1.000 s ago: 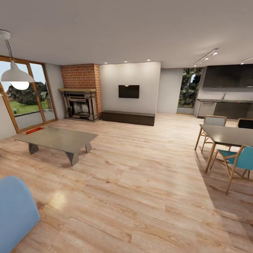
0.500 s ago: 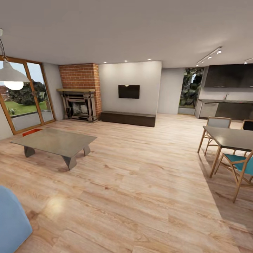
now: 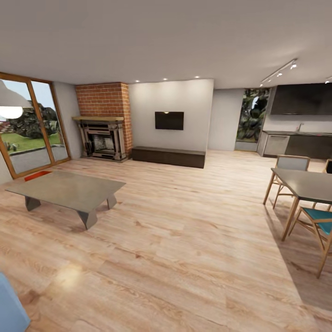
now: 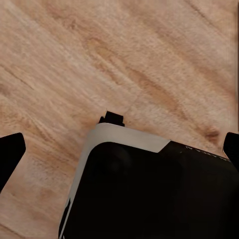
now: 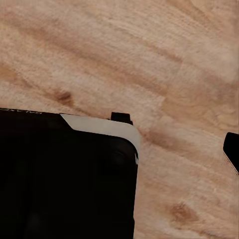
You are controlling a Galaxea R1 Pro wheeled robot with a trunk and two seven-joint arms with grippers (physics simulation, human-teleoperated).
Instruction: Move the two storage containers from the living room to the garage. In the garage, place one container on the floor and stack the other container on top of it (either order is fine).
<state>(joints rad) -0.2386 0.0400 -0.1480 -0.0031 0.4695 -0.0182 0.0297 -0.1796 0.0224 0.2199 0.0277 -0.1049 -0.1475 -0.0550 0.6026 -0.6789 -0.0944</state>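
I am in the living room, on its light wood-plank floor [image 3: 184, 249]. A low red-orange sliver of a storage container [image 3: 37, 175] lies on the floor at the far left, behind the grey coffee table [image 3: 67, 189] and near the glass doors. The table hides most of it. In the left wrist view my left gripper [image 4: 119, 149] hangs open over the planks above my dark base, one fingertip [image 4: 10, 154] at each side. In the right wrist view my right gripper [image 5: 119, 149] points at the floor with one fingertip [image 5: 232, 149] far out at the edge.
A brick fireplace [image 3: 103, 136] and a dark low cabinet [image 3: 168, 156] under a wall screen line the far wall. A dining table [image 3: 309, 184] with wooden chairs stands at the right. A blue sofa corner [image 3: 9, 309] sits at the lower left. A kitchen counter [image 3: 299, 143] is at the far right.
The whole picture has spread outward from the middle, so the camera has moved. The blue sofa corner and the hanging lamp have slid nearly out of frame. No object has moved.
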